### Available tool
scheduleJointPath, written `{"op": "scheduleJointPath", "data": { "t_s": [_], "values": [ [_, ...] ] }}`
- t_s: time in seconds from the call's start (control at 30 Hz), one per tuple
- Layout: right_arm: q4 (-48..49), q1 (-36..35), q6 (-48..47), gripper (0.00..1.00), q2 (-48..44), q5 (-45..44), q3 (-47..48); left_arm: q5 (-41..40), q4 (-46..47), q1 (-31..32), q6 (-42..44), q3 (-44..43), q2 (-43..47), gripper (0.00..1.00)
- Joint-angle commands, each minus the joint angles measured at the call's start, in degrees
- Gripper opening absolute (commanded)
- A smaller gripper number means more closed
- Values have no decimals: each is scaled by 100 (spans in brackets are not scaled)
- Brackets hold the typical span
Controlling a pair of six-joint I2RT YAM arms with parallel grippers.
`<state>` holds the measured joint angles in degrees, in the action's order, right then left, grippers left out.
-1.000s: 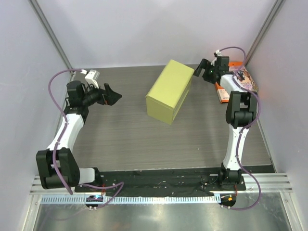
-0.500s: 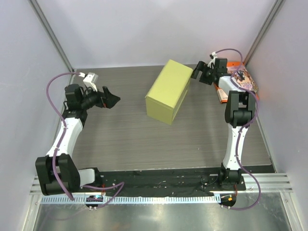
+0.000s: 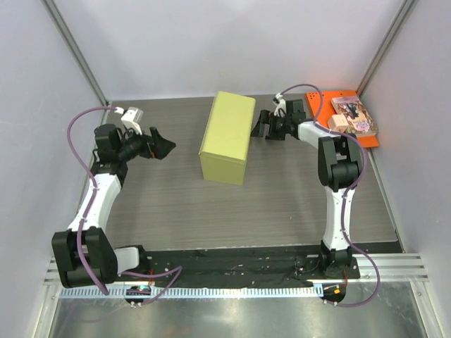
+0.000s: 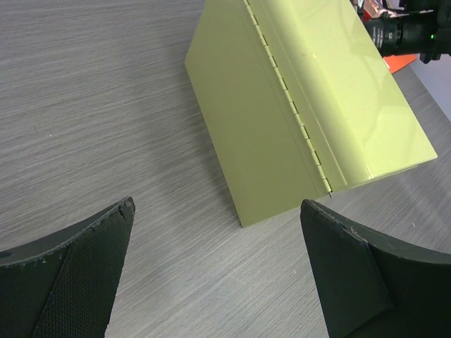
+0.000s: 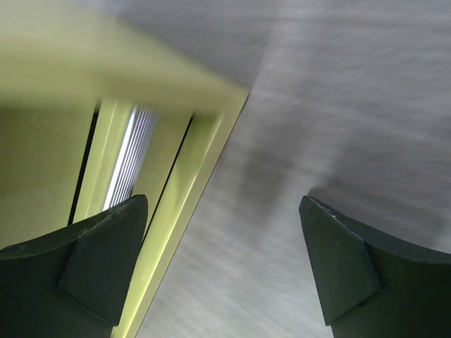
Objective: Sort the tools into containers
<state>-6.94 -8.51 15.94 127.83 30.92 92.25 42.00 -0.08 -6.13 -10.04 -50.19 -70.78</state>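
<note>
Yellow-green hinged box (image 3: 227,137) lies mid-bench toward the far edge; stiff, smooth and likely slick, too broad to span, so the lid lip opposite the hinge looks the best hold; right claw (image 3: 262,127), spread wide and empty, sits just beside that side, perhaps touching, since its wrist view is blurred; left claw (image 3: 164,146) hangs released near the left edge; the bench (image 3: 211,204) offers room toward its near edge; an orange tray (image 3: 318,98) crowds the far right corner.

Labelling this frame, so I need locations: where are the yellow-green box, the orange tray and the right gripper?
yellow-green box (image 3: 227,134), top view, on its upper face.
orange tray (image 3: 366,139), top view, on its bare near-right corner.
right gripper (image 3: 256,126), top view, midway between its fingertips.
</note>
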Motion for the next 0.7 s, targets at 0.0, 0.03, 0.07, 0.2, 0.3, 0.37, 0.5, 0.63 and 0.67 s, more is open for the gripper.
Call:
{"op": "scheduleJointPath", "data": {
  "t_s": [0.0, 0.03, 0.07, 0.2, 0.3, 0.37, 0.5, 0.63, 0.67],
  "values": [
    [70, -159, -170, 96, -522, 424, -242, 10, 175, -37, -33, 62, 144, 100],
    [26, -194, -188, 96, -540, 380, -329, 10, 192, -37, -50, 62, 135, 100],
    [-52, -212, -223, 96, -644, 371, -374, 10, 192, -37, -76, 62, 126, 100],
    [-246, -291, -592, 96, -1207, 362, -918, 28, 113, -37, -7, 71, 196, 100],
    [-439, -361, -1022, 96, -1768, 310, -1463, 1, 192, -46, 11, 150, 311, 100],
    [-492, -493, -1330, 96, -2015, 222, -1893, 1, 210, -46, -15, 150, 311, 100],
    [-379, -871, -1568, 97, -2525, -120, -2518, 37, 70, -90, -86, -7, 276, 100],
    [-185, -1195, -1455, 97, -2614, -261, -2651, 19, 25, -204, -59, -166, 337, 100],
    [-150, -1231, -1419, 97, -2614, -262, -2651, 28, -131, -222, -59, -227, 355, 100]
  ]
}}
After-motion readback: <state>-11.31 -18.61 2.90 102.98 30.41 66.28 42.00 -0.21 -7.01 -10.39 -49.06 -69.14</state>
